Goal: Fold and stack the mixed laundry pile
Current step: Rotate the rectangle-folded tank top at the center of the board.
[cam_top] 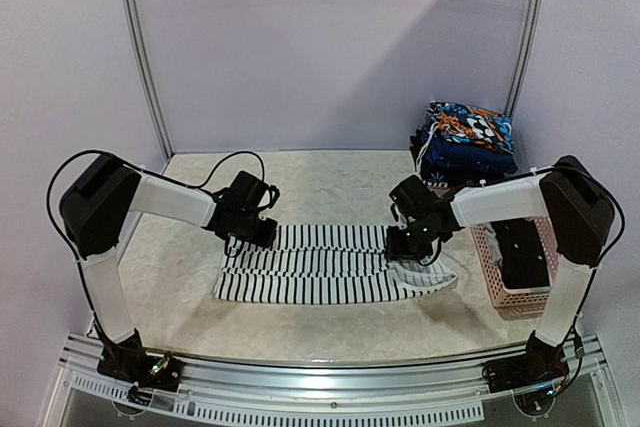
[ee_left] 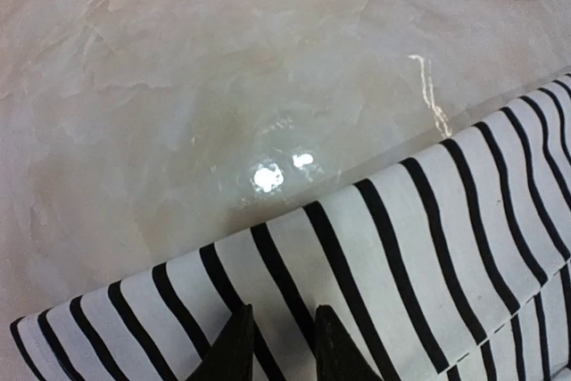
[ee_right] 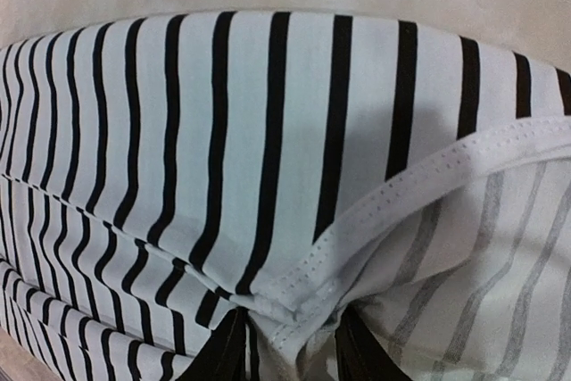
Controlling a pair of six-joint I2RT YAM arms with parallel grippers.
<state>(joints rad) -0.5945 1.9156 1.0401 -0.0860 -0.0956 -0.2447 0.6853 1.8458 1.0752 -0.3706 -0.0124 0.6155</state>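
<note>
I judge the job well underway but not finished. At the upper right of the top view a stack of folded clothes (cam_top: 468, 142) stands on the pale marbled tabletop (cam_top: 330, 182), with a blue-and-orange print on top and dark pieces beneath. Just below it, at the right edge, is the pink plastic lattice basket (cam_top: 490, 265). Something black (cam_top: 524, 259) lies inside, which I take for laundry waiting its turn, though my right arm partly covers it.

The piece in hand is the black-and-white striped garment (cam_top: 320, 265), spread flat in the middle of the frame as a wide band. Its stripes run front to back. It looks folded at least once. The left wrist view shows a rounded, doubled edge crossing from lower left to upper right, and the right wrist view shows layered edges at the left. At the lower right of that view the white stitched hem turns over and shows the paler inside face. That end is rumpled rather than squared. It needs further folds before it goes on the stack.

The left gripper (cam_top: 250, 231) sits at the garment's upper left corner. Its jaws are narrow and cloth runs between them, smooth and not pinched. The right gripper (cam_top: 410, 245) is at the right end, jaws closing on the bunched hem.
</note>
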